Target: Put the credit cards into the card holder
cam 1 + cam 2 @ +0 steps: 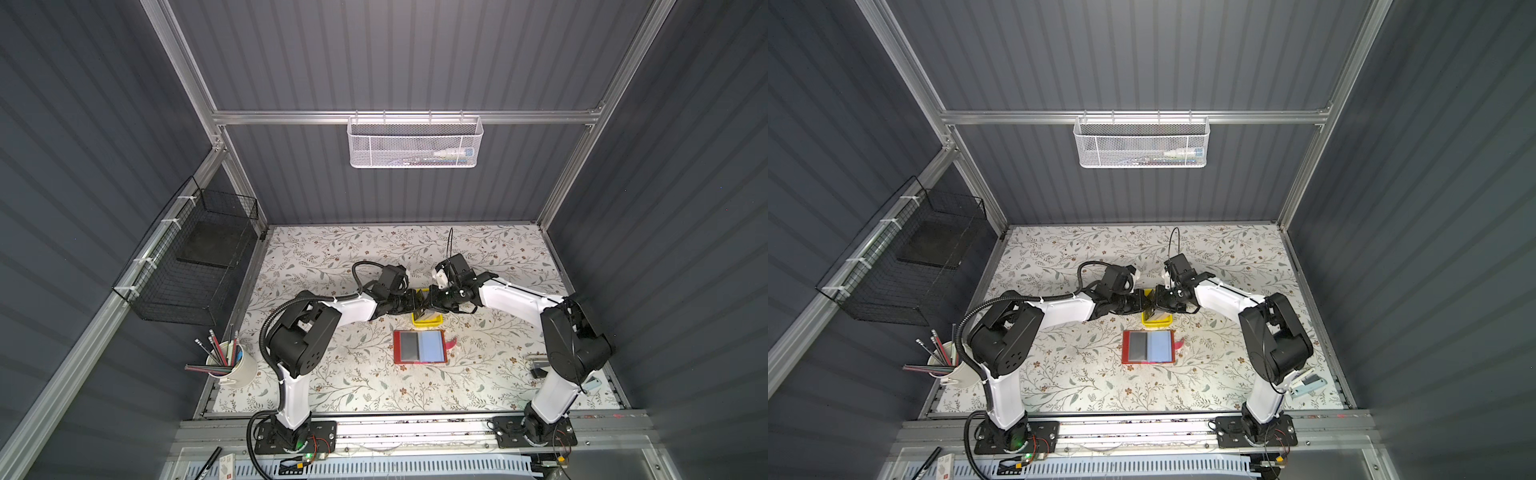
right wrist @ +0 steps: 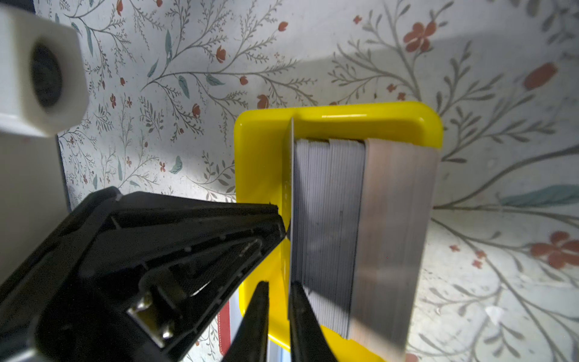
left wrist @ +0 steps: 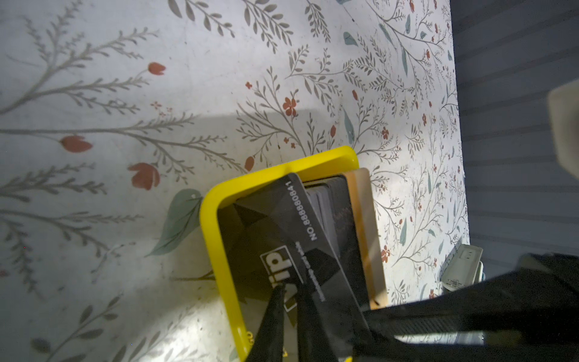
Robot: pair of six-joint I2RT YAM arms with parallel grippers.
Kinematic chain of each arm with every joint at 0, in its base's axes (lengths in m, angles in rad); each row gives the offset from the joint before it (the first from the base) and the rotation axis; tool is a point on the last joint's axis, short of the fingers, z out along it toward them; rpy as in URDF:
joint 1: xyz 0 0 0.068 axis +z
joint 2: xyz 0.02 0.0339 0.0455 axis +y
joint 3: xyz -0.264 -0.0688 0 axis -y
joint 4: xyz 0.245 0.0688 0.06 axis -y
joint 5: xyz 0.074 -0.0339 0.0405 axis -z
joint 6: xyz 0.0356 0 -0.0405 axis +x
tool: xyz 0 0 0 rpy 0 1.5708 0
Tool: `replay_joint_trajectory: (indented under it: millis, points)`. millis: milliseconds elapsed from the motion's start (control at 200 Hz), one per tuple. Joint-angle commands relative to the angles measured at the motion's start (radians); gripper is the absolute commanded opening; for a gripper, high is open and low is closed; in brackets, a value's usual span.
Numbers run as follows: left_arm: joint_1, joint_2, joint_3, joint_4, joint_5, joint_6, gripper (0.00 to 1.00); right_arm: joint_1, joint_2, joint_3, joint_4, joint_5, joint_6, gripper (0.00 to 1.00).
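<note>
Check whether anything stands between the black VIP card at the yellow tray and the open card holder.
Nothing visible does: only bare table separates the black VIP card from the card holder.

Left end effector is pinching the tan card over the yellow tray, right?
Wrong card. The left end effector is only touching the face of the black VIP card in the yellow tray; the left wrist view shows the lettering at its fingertips.

Yellow tray (image 1: 436,321): lay mostly hidden under left gripper (image 1: 420,306) and right gripper (image 1: 427,307).
Card holder (image 2: 224,326): only a red sliver showed beside the yellow tray, right wrist view.
Black card (image 3: 275,232) print: was readable, left wrist view.
</note>
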Motion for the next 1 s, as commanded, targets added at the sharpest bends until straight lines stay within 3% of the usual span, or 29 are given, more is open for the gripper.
replay_joint_trajectory:
  millis: [0,545,991]
  points:
    - [0.003,0.019,-0.018,-0.031,0.013,-0.003,0.13,0.007,0.023,0.029,-0.001,0.003,0.000,0.14]
    - [0.003,-0.075,-0.049,-0.035,0.011,0.010,0.15,0.011,-0.038,-0.003,0.005,0.048,-0.005,0.05]
    - [0.003,-0.281,-0.169,-0.035,0.059,0.026,0.22,0.013,-0.195,-0.139,0.064,0.054,0.019,0.02]
